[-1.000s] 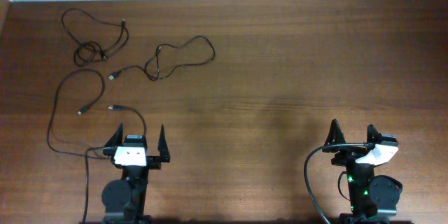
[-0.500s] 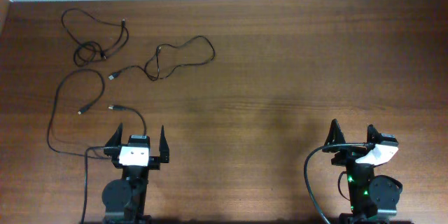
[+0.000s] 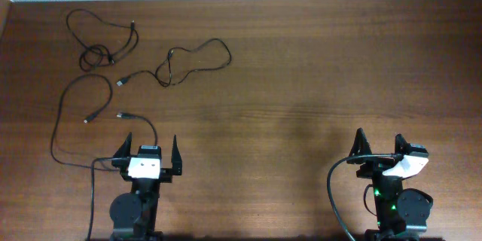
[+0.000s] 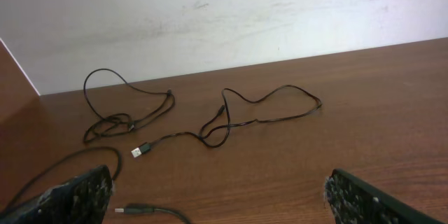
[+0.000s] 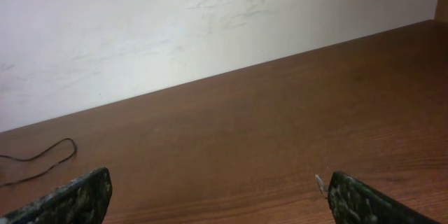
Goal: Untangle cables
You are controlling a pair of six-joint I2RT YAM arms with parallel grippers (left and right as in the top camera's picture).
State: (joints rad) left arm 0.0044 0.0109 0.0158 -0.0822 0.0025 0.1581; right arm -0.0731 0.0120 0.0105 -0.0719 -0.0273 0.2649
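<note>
Three thin black cables lie loose at the table's far left in the overhead view. One is looped and bunched at the back left (image 3: 94, 55). A second (image 3: 164, 75) runs from a plug toward the middle. A third (image 3: 120, 114) curves in a long loop just ahead of my left gripper. My left gripper (image 3: 151, 147) is open and empty at the near left. In the left wrist view (image 4: 217, 197) the bunched cable (image 4: 112, 124), the second cable (image 4: 266, 102) and a near plug (image 4: 136, 210) show. My right gripper (image 3: 379, 142) is open and empty, also in its wrist view (image 5: 217, 190).
The brown wooden table (image 3: 301, 68) ends at a white wall (image 4: 245, 14) at the back. A thick black arm cable (image 3: 331, 188) curves beside the right arm's base. A short piece of thin cable (image 5: 49, 158) shows at the far left of the right wrist view.
</note>
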